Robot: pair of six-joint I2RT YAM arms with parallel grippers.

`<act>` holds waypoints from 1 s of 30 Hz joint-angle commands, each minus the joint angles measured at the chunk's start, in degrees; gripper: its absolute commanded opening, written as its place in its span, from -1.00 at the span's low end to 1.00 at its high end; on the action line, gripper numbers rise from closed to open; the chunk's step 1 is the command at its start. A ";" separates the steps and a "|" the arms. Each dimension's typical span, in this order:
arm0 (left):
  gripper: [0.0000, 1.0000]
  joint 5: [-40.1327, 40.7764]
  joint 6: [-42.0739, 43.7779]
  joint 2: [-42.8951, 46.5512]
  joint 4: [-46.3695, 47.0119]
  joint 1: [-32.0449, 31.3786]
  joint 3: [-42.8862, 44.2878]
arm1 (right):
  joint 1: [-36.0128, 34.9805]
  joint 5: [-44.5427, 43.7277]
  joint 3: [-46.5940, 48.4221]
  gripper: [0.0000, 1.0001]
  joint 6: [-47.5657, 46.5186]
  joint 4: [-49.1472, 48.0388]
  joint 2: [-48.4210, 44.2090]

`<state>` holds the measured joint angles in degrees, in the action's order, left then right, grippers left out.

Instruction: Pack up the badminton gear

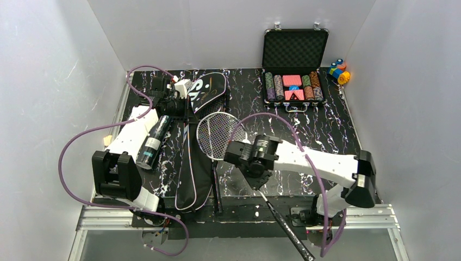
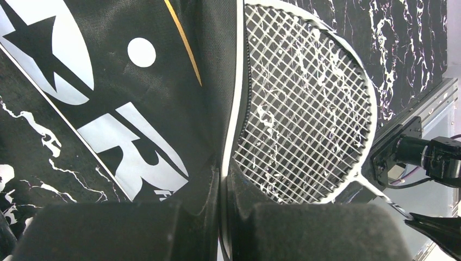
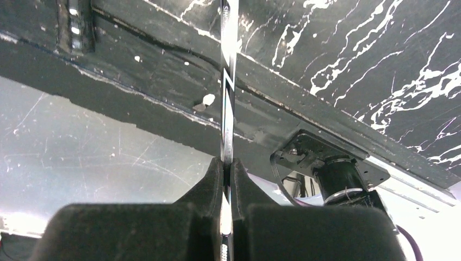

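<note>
The long black "SPORT" bag (image 1: 191, 163) lies lengthwise left of centre and also shows in the left wrist view (image 2: 136, 109). My left gripper (image 1: 184, 104) (image 2: 227, 185) is shut on the bag's white-piped edge near its wide end. A racket head (image 1: 217, 133) (image 2: 310, 109) lies beside that edge. My right gripper (image 1: 256, 175) (image 3: 226, 163) is shut on this racket's thin shaft (image 3: 227, 81). Its dark handle (image 1: 288, 234) sticks out past the table's front edge. A black tube (image 1: 154, 141) lies under my left arm. No shuttlecocks show.
An open black case of poker chips (image 1: 293, 73) stands at the back right, with small coloured blocks (image 1: 340, 70) beside it. Another dark handle (image 1: 216, 187) lies along the bag's right side. White walls enclose the table on three sides.
</note>
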<state>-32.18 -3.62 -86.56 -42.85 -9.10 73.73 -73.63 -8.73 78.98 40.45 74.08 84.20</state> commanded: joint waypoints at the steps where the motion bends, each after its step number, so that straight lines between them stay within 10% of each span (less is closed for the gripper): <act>1: -1.00 -2.93 -0.35 1.20 2.00 0.23 2.64 | 0.98 -3.52 6.36 -0.97 -3.23 -1.22 5.65; 30: -1.00 -8.34 0.97 2.21 0.83 -0.98 1.29 | 12.45 -11.45 44.79 -0.97 -9.57 -8.26 39.05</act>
<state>-35.27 -3.33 -86.59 -43.05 -9.37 73.87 -61.91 -18.11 118.87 30.06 69.84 123.17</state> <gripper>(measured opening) 0.029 0.044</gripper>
